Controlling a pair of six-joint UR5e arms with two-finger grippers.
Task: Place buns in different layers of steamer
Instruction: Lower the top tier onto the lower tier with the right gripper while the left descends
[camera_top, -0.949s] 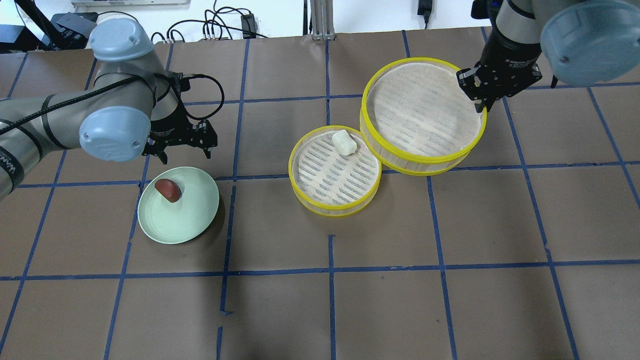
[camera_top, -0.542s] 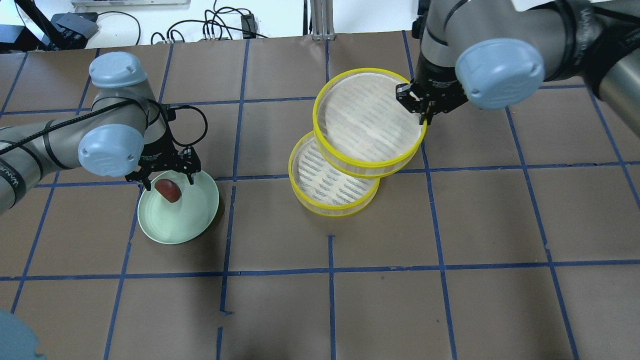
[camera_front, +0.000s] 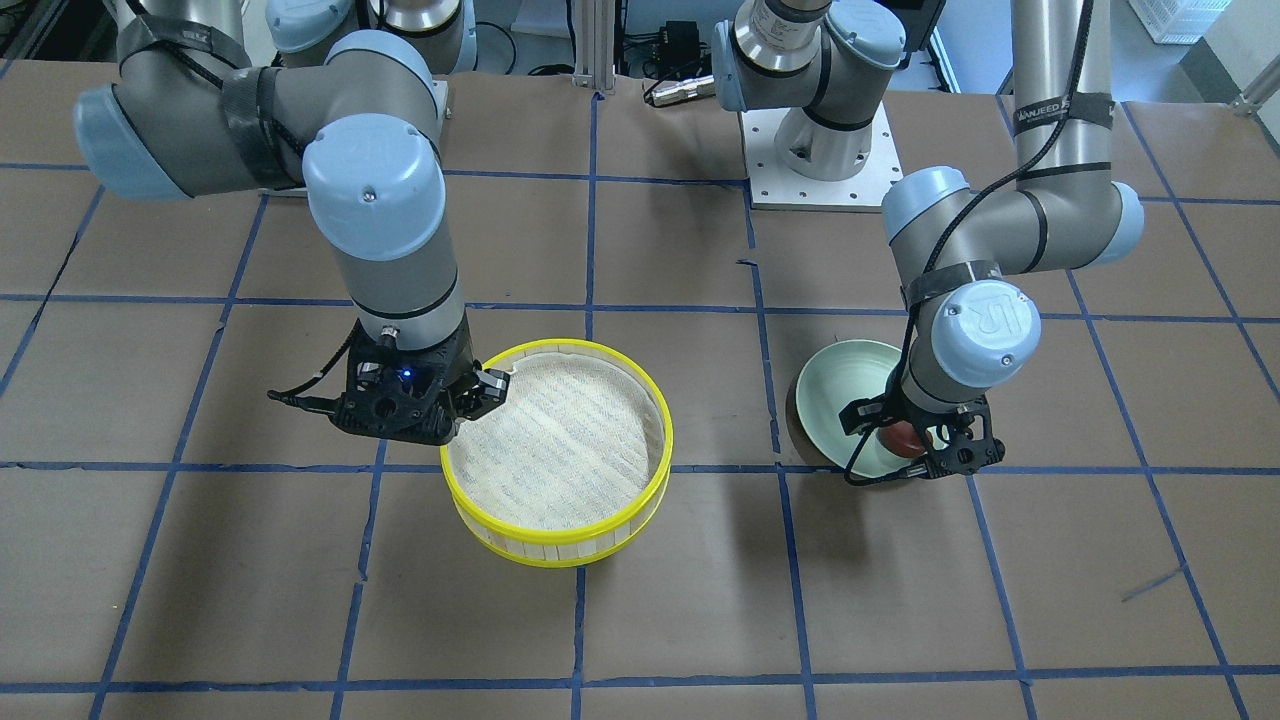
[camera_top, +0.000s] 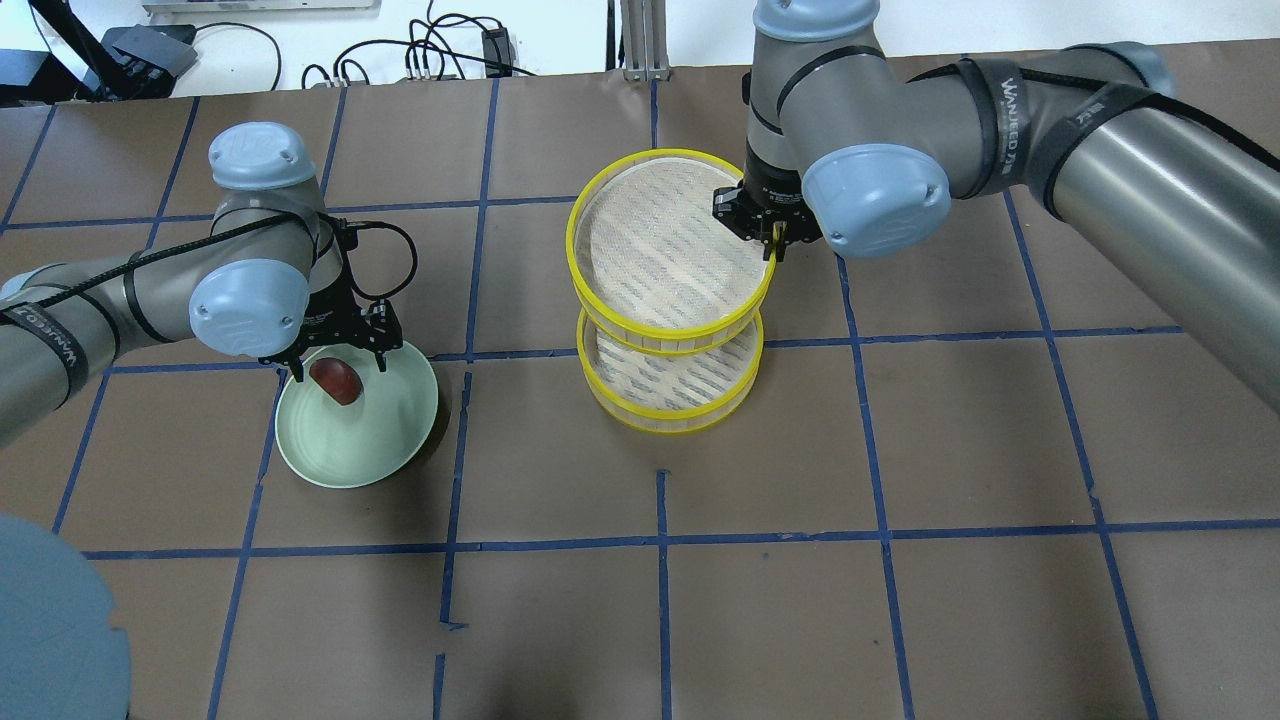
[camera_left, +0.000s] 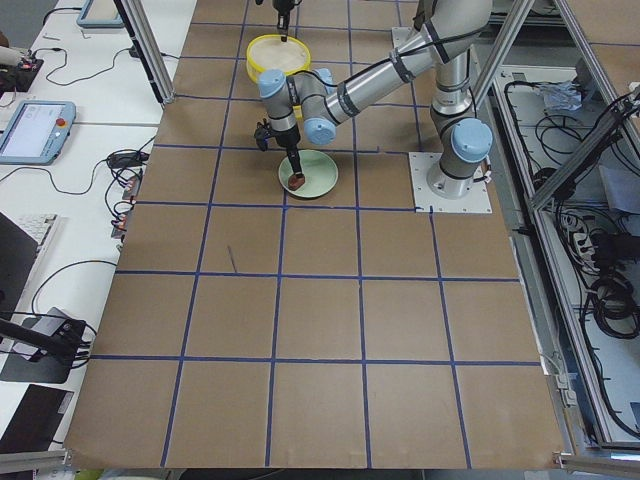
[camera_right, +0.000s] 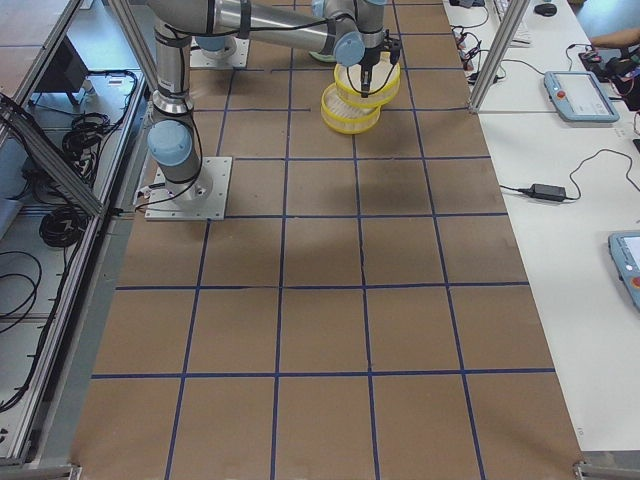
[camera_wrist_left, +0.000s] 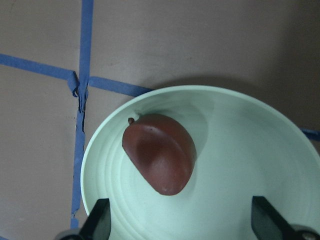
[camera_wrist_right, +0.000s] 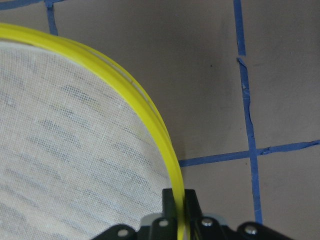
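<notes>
Right end effector (camera_top: 777, 243), vertical, clamps upper layer (camera_top: 655, 235) rim.

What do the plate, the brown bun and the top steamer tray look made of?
Plate: pale green, glossy, faint rings; ceramic or plastic, unclear.
Brown bun: smooth, matte; possibly a plastic or rubber prop.
Top tray: shiny yellow rim, probably plastic; white woven liner looks like cloth mesh.

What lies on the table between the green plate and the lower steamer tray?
Nothing stands there. The overhead view shows only bare brown table, crossed by two blue tape lines, between the green plate and the lower steamer tray.
</notes>
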